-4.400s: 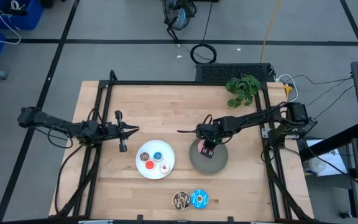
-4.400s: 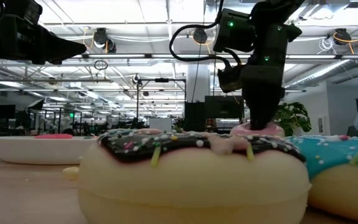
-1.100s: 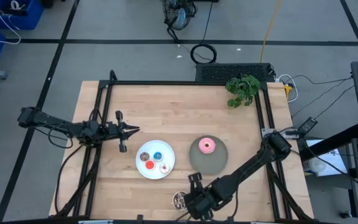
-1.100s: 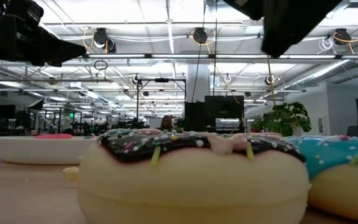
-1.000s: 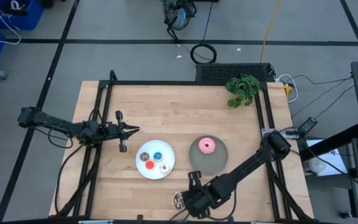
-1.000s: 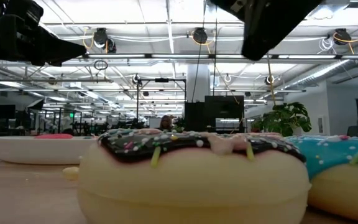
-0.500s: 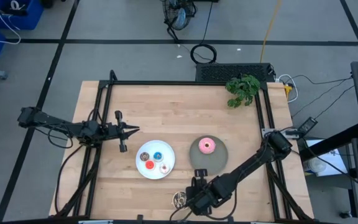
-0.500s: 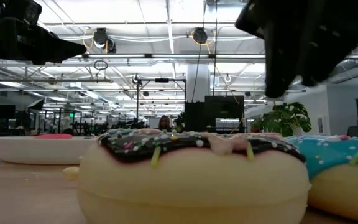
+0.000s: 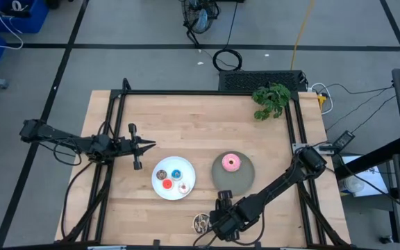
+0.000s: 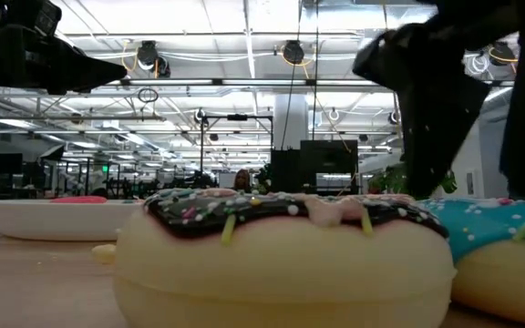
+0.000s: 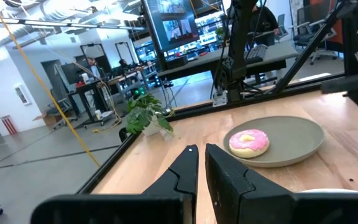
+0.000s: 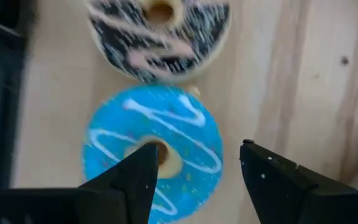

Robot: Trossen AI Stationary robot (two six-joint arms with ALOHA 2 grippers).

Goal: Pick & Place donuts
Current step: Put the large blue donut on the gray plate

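Hovering at the near edge of the wooden table (image 9: 186, 118), my right gripper (image 12: 194, 168) sits directly above the larger blue ring donut with white icing squiggles (image 12: 153, 149). Its two dark fingers (image 12: 284, 183) are about half open, and they grip nothing. Whether they touch it I cannot tell. Just beside the blue donut lies the dark brown ring donut with sprinkles and pale drizzle (image 12: 159, 34), almost touching it. From overhead the right arm covers the blue donut, and only the dark brown one (image 9: 201, 223) peeks out beside the gripper (image 9: 224, 221). At table height the brown donut (image 10: 285, 264) fills the foreground with the blue one (image 10: 495, 255) next to it.

My larger pink frosted ring donut (image 9: 231, 162) lies on the round grey plate (image 9: 242, 182), near its far edge. On the round white plate (image 9: 164, 171) beside it rest the four tiny donuts: brown (image 9: 162, 174), blue (image 9: 176, 173), red (image 9: 167, 184) and white-pink (image 9: 182, 187).

My left gripper (image 9: 146, 144) waits over the table's left side, well apart from the plates, its fingers (image 11: 188, 168) nearly closed with a narrow gap and empty. A small green leafy plant (image 9: 271, 99) stands at the far right corner.
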